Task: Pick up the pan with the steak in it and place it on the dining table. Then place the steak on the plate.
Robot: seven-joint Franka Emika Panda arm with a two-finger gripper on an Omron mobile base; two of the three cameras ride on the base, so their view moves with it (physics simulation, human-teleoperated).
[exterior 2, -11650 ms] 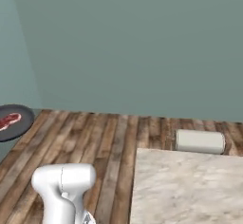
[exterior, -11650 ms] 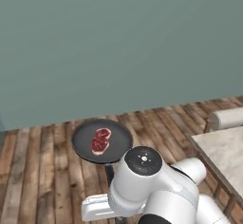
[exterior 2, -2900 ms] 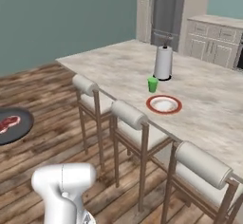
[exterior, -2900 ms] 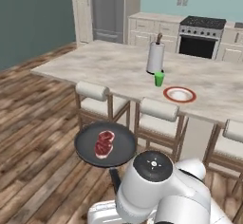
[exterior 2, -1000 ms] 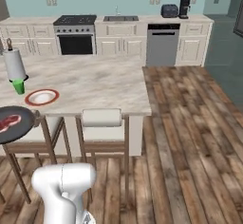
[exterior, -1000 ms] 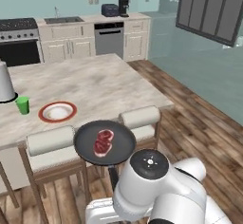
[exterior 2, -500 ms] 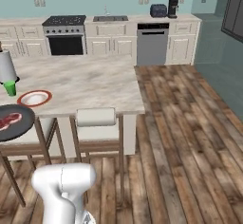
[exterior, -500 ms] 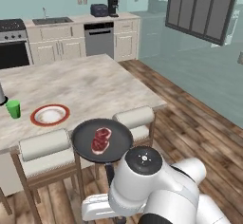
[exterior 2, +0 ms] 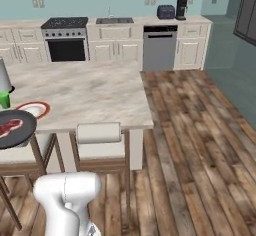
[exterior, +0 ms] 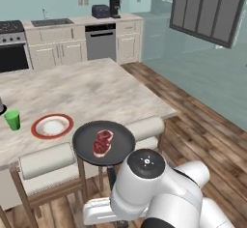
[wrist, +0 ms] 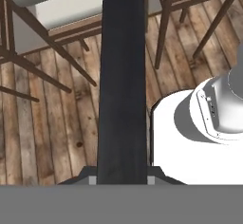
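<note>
Your hand (wrist: 121, 180) is clamped on the pan's long black handle (wrist: 122, 76), which runs straight up the hand view over the wooden floor (wrist: 57, 123). The pan (exterior: 103, 143) hangs level in the air above a cushioned chair (exterior: 48, 166), just off the near edge of the worktop (exterior: 91, 89). The steak (exterior: 102, 142) lies flat in the pan's middle. The plate (exterior: 52, 126) sits on the worktop just beside the pan, with a green cup (exterior: 12, 120) to its left.
</note>
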